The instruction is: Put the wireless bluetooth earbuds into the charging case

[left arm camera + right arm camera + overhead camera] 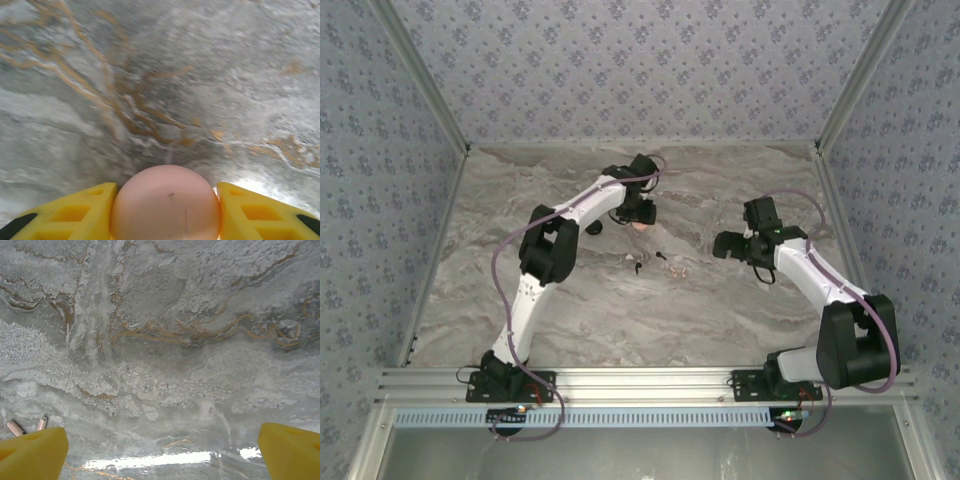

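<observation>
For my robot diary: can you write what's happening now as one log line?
left gripper: opening around pink case | right gripper: open, empty | earbuds: on table

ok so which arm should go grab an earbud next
Probably the right. The right gripper is open with nothing between its fingers, though in the top view the left one sits closer to the two black earbuds on the table. The left gripper is busy, opening around the pink case.

Pink case (166,215), yellow L hand (165,186); grey marble table (620,310) w/ tan veins; earbuds (638,267) two black, two pink.
</observation>
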